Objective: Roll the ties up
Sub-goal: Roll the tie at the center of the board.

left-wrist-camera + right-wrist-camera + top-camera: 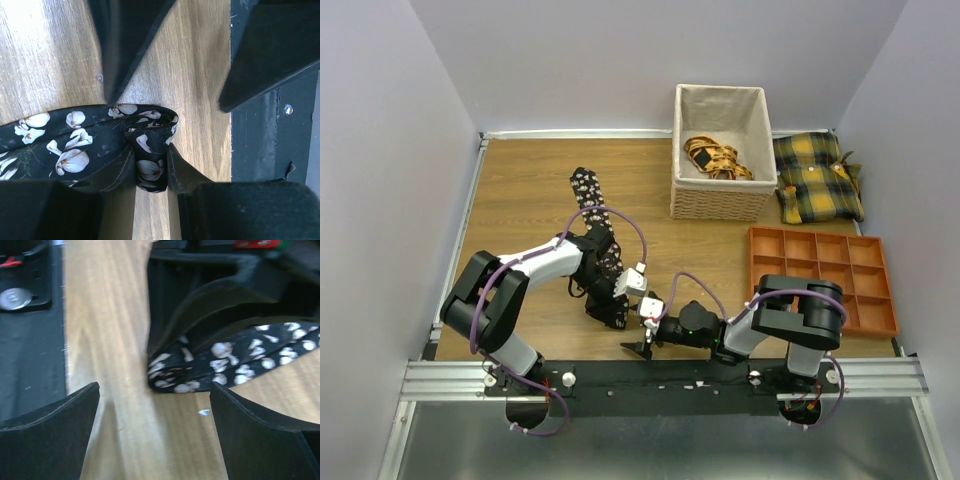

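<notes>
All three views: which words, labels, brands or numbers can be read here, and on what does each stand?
None can be read: the tie, basket, orange tray and cushions show no text.
A red and green part in the right wrist view is too blurred.

smooth cloth tie (75, 145) on matt wood tbl (50, 60).
</notes>
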Robot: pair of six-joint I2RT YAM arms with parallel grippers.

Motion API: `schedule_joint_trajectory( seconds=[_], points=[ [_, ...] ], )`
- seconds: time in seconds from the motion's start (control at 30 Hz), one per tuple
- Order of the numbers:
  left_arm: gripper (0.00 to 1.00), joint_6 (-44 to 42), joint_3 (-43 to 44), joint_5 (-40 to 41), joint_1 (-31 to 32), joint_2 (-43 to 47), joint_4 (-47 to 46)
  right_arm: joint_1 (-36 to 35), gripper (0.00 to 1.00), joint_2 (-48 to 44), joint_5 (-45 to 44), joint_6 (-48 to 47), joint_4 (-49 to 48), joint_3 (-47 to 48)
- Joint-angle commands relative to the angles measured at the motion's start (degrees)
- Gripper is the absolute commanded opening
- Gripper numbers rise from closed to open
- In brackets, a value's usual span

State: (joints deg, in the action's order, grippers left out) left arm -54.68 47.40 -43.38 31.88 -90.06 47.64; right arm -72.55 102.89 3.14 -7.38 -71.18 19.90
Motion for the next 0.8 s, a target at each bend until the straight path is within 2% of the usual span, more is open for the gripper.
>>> schedule_joint_trajectory(
  seconds=[0.0,0.13,0.23,0.33,0.53,0.77],
  points=[
    [0.25,-1.1,-0.5,-0.7,-0.2,0.3,0.7,-0.2,0.93,2.0,-3.4,-4.4,-0.4,2.2],
    [0.25,-1.2,-0.6,-0.9,-0.2,0.1,0.4,-0.3,0.86,3.9,-2.1,-5.3,2.6,4.9],
    [0.25,-1.4,-0.6,-1.0,-0.2,0.1,0.6,-0.3,0.86,4.5,-1.8,-6.5,0.5,4.4],
    [0.25,-2.2,-0.6,-1.2,-0.2,0.2,1.1,-0.3,0.83,5.8,0.1,-7.6,2.1,6.0],
    [0.25,-2.7,-0.2,-1.2,-0.2,-0.5,1.8,-0.3,0.82,7.1,-1.5,-9.1,2.8,7.6],
    [0.25,-3.9,0.2,-1.7,-0.2,-0.5,3.2,-0.1,0.68,7.9,-0.3,-9.3,3.6,8.7]
  ],
)
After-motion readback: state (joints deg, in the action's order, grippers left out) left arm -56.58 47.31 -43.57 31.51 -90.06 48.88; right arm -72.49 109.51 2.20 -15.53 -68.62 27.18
